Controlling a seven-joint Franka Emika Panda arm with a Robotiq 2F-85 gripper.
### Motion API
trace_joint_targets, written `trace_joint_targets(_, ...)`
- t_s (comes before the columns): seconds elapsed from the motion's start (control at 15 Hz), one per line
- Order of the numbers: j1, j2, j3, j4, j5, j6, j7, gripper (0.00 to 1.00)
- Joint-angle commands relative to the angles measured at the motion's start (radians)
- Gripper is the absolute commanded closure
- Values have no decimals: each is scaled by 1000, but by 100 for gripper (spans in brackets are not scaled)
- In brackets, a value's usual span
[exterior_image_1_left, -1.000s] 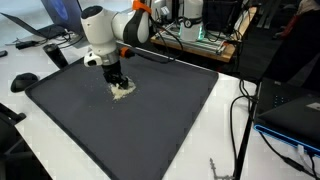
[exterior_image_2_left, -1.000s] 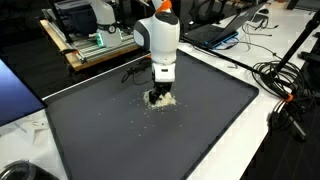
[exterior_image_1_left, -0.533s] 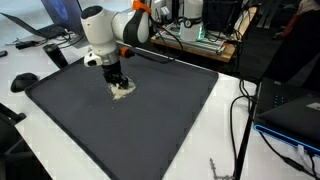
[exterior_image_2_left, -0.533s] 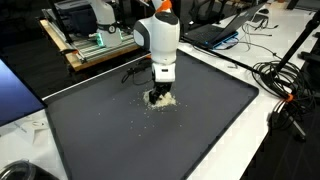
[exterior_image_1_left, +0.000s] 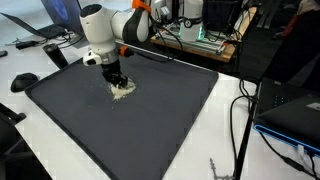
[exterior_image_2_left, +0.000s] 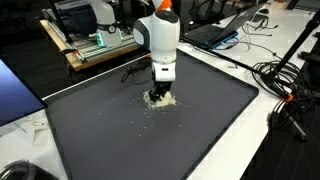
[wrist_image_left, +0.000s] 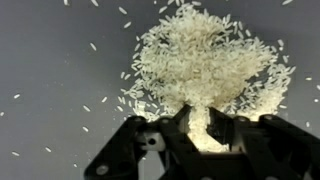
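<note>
A heap of white rice grains (wrist_image_left: 205, 60) lies on a dark grey mat (exterior_image_1_left: 150, 125), toward its far side. In both exterior views the arm points straight down, with the gripper (exterior_image_1_left: 119, 83) (exterior_image_2_left: 157, 96) at the edge of the small pale heap (exterior_image_2_left: 164, 101). In the wrist view the gripper (wrist_image_left: 200, 120) comes in from the bottom. Its two black fingertips stand close together at the heap's near edge, with a narrow column of rice packed between them. Loose grains (wrist_image_left: 60, 100) are scattered around on the mat.
A white table edge surrounds the mat (exterior_image_2_left: 150, 145). A wooden platform with electronics (exterior_image_2_left: 95, 45) stands behind it. A laptop (exterior_image_2_left: 225, 30) and a tangle of black cables (exterior_image_2_left: 280, 75) are to one side. A computer mouse (exterior_image_1_left: 22, 80) lies off the mat's corner.
</note>
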Motion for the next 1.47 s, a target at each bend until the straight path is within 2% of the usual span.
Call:
trace_joint_targets(0.0,-1,-36,-2,-20,5,-34,-18,55)
trace_joint_targets(0.4,6,-78,-12,-44,-1,-55,-6,12)
trace_joint_targets(0.53,3,-91,-9,-50,6,-64,-8,1)
trace_joint_targets(0.8,18,-139,-19,-72,9,-135,33,0)
trace_joint_targets(1.4,176,-239,-78,-57,-123,-286,291,0)
